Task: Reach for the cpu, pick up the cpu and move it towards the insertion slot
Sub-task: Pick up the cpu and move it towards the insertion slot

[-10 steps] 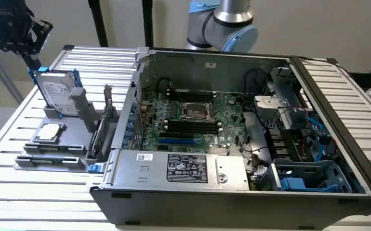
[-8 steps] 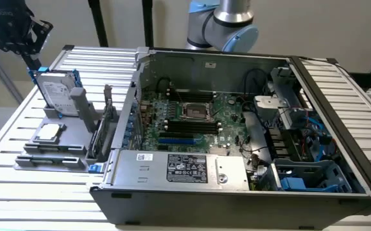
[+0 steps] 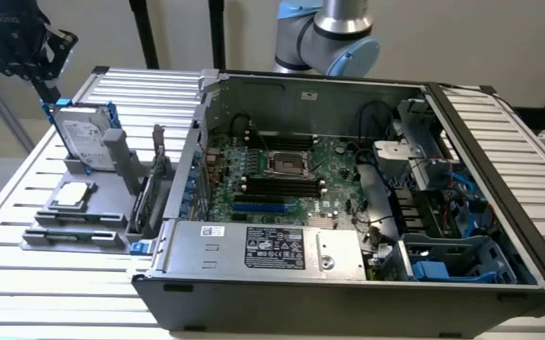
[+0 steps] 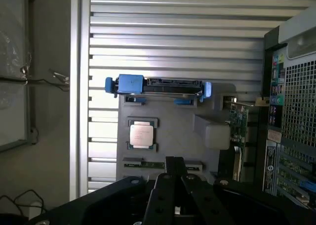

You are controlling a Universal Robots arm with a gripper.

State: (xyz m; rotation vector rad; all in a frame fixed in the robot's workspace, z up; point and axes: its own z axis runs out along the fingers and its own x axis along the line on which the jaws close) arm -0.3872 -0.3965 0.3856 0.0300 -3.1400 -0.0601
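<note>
My tool (image 4: 175, 161) hangs above the grey fixture (image 4: 173, 131), well apart from it. It is clenched. The cpu (image 4: 141, 134) lies flat below in its recess, metal top up, square, edges parallel to the fixture's. Beyond it stands the hard drive (image 4: 158, 85). Bare slatted tabletop (image 4: 173, 37) borders the fixture.

A slatted table (image 3: 46, 297) bears a grey parts holder (image 3: 74, 237) and open computer case (image 3: 348, 301).

Built of silver tube (image 3: 339, 18) and pale-blue joint caps (image 3: 353, 55) at twelve o'clock in the exterior view; ends in black gripper (image 4: 175, 161) with small screws (image 4: 134, 181).
</note>
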